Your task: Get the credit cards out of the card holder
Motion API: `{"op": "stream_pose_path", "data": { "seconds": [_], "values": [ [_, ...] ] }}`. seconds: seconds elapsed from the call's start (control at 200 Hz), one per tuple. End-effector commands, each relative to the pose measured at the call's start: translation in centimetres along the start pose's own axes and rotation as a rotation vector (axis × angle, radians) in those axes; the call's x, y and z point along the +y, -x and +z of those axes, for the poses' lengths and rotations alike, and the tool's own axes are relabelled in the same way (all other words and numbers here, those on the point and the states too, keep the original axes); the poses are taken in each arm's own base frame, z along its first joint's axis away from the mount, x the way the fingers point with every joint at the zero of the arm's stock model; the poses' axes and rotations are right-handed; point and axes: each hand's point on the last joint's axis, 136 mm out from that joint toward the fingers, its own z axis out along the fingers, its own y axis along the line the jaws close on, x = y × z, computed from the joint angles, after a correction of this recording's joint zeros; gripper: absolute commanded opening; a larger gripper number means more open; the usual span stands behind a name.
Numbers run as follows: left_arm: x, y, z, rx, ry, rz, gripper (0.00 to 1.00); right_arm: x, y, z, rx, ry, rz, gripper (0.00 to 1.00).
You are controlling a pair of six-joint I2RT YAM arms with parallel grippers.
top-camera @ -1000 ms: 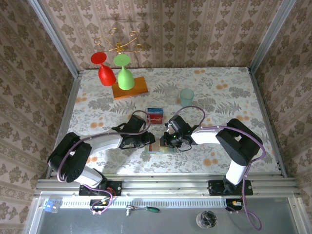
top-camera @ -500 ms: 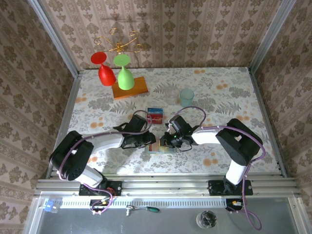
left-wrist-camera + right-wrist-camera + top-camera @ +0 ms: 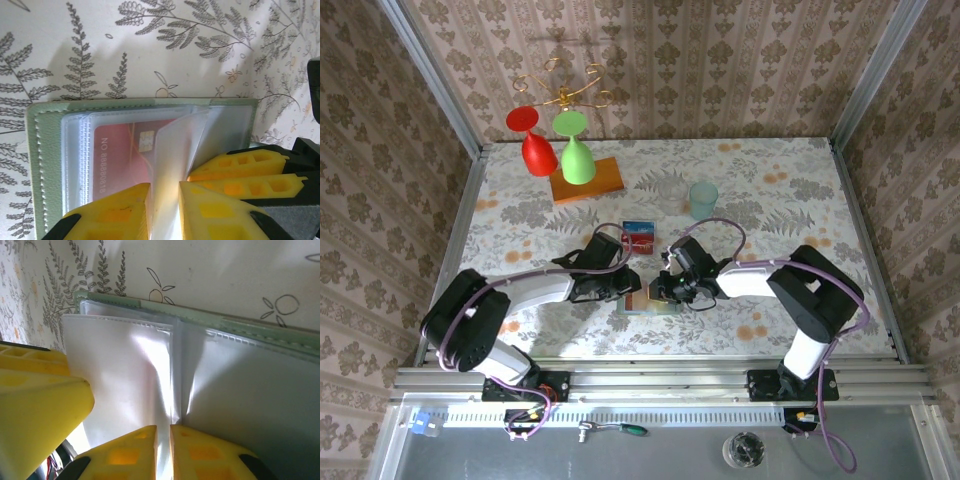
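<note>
The sage-green card holder [image 3: 646, 307] lies open on the table between both grippers. In the left wrist view its green edge [image 3: 45, 150] frames clear sleeves, and a red credit card [image 3: 122, 160] sits inside one. My left gripper [image 3: 165, 212] is closed on a raised clear sleeve leaf that fills the narrow gap. Seen from the right wrist, the holder [image 3: 240, 325] shows its sleeves, and my right gripper [image 3: 163, 452] is pinched on them at their fold. A red and a blue card [image 3: 642, 238] lie on the table behind the holder.
At the back left an orange board [image 3: 586, 181] carries a red glass [image 3: 537, 150] and a green glass [image 3: 577, 158] under a gold rack [image 3: 563, 92]. A teal cup [image 3: 703, 198] and a clear glass [image 3: 670, 190] stand behind the cards.
My left jaws have narrowed onto the sleeve leaf, and the left wrist has shifted slightly toward the cards. The right arm has barely moved.
</note>
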Motion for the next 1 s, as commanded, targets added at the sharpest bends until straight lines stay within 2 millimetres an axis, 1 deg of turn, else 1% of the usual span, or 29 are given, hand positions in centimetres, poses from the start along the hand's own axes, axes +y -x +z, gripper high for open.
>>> {"op": "stream_pose_path", "data": {
  "seconds": [0.0,0.135,0.27,0.42,0.485,0.495,0.505,0.515,0.76,0.87,0.995],
  "values": [
    [-2.0,0.3,-1.0,-0.018,-0.054,0.012,0.23,0.1,0.3,-1.5,-0.039,-0.022,-0.002,0.19],
    [-2.6,0.1,-1.2,-0.016,-0.074,0.02,0.23,0.4,0.6,-2.8,-0.068,-0.045,-0.023,0.19],
    [-3.4,0.2,-1.3,-0.015,-0.093,0.034,0.24,0.2,0.9,-4.1,-0.103,-0.078,-0.024,0.19],
    [-4.2,0.1,-1.0,0.004,-0.107,0.047,0.25,0.1,1.5,-6.1,-0.179,-0.091,-0.026,0.19],
    [-4.7,0.1,-0.7,0.011,-0.112,0.055,0.26,-0.3,1.6,-6.8,-0.202,-0.105,-0.02,0.19],
    [-4.7,0.1,-0.7,0.013,-0.112,0.055,0.26,-0.4,1.5,-6.8,-0.202,-0.109,-0.018,0.19],
    [-4.7,0.1,-0.6,0.015,-0.111,0.056,0.26,0.0,1.7,-7.3,-0.216,-0.096,-0.025,0.19],
    [-4.8,0.1,-0.5,0.017,-0.111,0.057,0.26,0.1,1.7,-7.6,-0.223,-0.094,-0.025,0.19],
    [-6.3,0.2,1.1,0.05,-0.128,0.076,0.31,-0.7,1.8,-10.2,-0.281,-0.106,-0.014,0.19],
    [-7.1,0.3,2.1,0.071,-0.136,0.083,0.33,-1.1,1.6,-11.0,-0.293,-0.107,-0.008,0.2],
    [-7.9,0.4,3.2,0.091,-0.149,0.091,0.36,-1.4,1.3,-11.3,-0.289,-0.108,0.002,0.21]
  ]
}}
